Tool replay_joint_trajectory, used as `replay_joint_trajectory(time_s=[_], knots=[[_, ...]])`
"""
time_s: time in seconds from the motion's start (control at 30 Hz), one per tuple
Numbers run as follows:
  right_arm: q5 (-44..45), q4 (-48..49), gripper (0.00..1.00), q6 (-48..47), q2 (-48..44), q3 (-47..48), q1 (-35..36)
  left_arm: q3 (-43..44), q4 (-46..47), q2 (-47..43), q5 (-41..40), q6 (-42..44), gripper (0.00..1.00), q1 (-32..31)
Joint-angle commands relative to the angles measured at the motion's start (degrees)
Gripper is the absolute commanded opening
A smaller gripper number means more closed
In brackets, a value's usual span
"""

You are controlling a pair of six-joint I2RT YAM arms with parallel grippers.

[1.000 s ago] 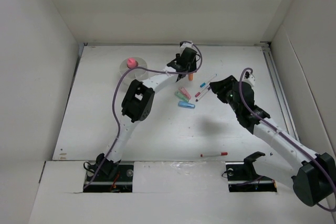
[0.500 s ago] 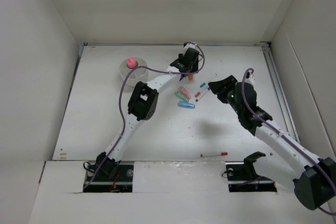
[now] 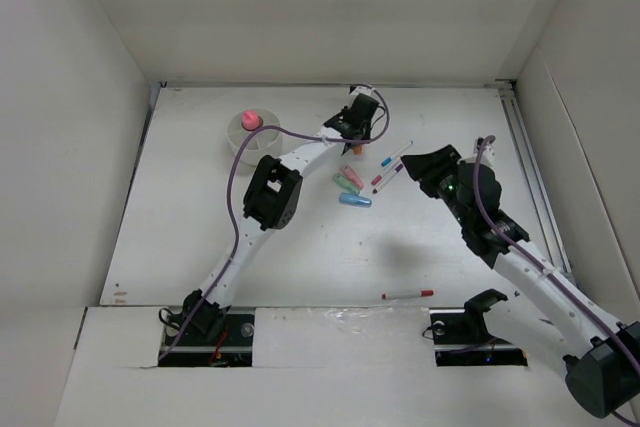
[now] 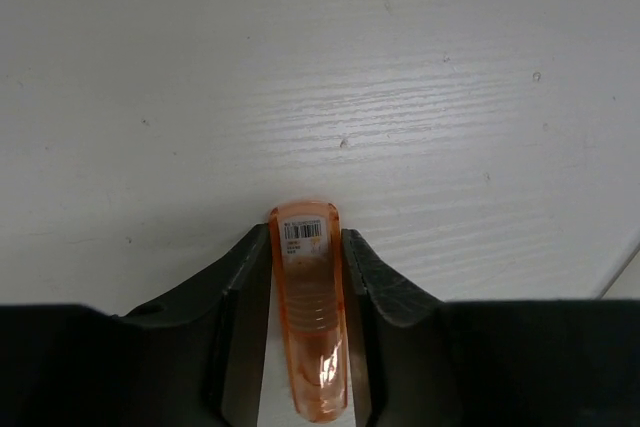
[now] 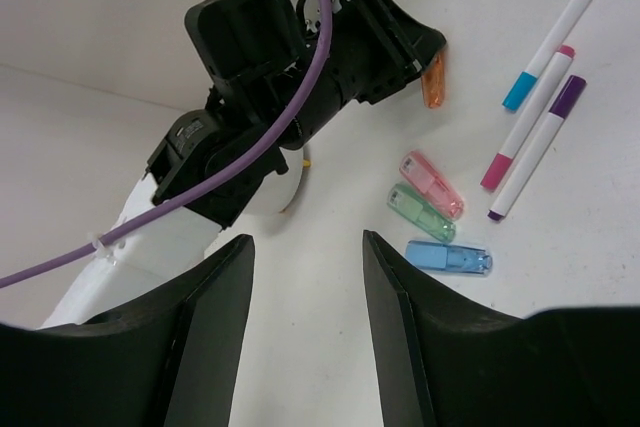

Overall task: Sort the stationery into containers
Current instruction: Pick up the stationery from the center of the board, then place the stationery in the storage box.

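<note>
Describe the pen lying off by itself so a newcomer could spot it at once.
Start at the near edge of the white table, where the arm bases are bolted. Just beyond the right arm's base, slightly to its left, lies a thin white pen with a red cap, crosswise to the table. Unlike the three pens grouped farther back beside the coloured blocks, it lies alone.

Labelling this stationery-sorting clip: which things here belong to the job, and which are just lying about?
Job: low round white plastic cup; pink item inside it; orange translucent case; pink translucent case; green translucent case; blue translucent case; blue-capped white pen; pink-capped white pen; purple-capped white pen; red-capped white pen.
Not the job: purple arm cable; white table.
</note>
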Motion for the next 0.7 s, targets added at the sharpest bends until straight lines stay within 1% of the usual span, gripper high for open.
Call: replay_joint_trajectory(time_s=[0.0,0.07,0.1,0.13,0.17,0.27,0.33,0.37,0.43,0.47,0.53,0.57,0.6,0.63,0.67], knots=[[-1.3,2.2,0.53,-0.9,-0.3,-0.2,-0.4,-2.0,-1.4,-2.4,0.5,-0.5,0.22,-0.1],[-2.0,2.2,0.53,-0.9,-0.3,-0.2,-0.4,-5.6,-0.5,-4.3,0.5,-1.1,0.13,-0.1],[-1.3,2.2,0.53,-0.9,-0.3,-0.2,-0.4,-7.0,0.4,-5.5,0.5,-1.1,0.11,-0.1],[-1.3,2.2,0.53,-0.9,-0.3,-0.2,-0.4,-8.5,2.2,-8.8,0.5,-1.1,0.09,-0.1],[-2.0,2.2,0.53,-0.9,-0.3,-0.2,-0.4,-11.9,3.3,-10.8,0.5,-1.6,0.05,-0.1],[-2.5,2.2,0.55,-0.9,0.2,-0.2,-0.4,-17.1,8.1,-19.0,0.5,-1.6,0.05,-0.1],[-1.7,2.2,0.55,-0.9,0.8,-0.2,-0.4,-17.1,8.1,-23.4,-0.2,-1.6,0.05,-0.1],[-1.7,2.2,0.55,-0.9,0.8,-0.2,-0.4,-17.1,8.1,-24.8,-1.9,-0.8,0.05,-0.1],[-3.1,2.2,0.55,-0.9,0.8,0.3,-0.4,-18.1,8.6,-27.4,-3.6,-0.3,0.05,-0.1],[-3.1,2.2,0.55,-0.9,0.8,0.3,-0.4,-18.9,9.1,-30.3,-4.3,-0.3,0.05,-0.1],[-2.6,2.2,0.55,-0.9,0.8,0.3,-0.4,-23.0,10.1,-33.2,-6.3,-0.3,0.05,2.5],[-2.6,2.2,0.55,-0.9,0.8,0.3,-0.4,-25.0,11.6,-36.3,-6.9,-0.3,0.05,3.4],[-2.6,2.2,0.55,-0.9,1.3,0.3,-0.4,-29.9,12.7,-37.9,-8.5,-0.3,0.05,5.4],[-3.4,2.2,0.55,-0.9,1.3,0.3,-0.4,-32.8,14.1,-39.7,-9.7,-0.3,0.05,6.4],[-3.4,2.2,0.55,-0.9,1.3,0.3,-0.4,-38.3,17.1,-42.9,-11.8,-0.3,0.05,8.2]])
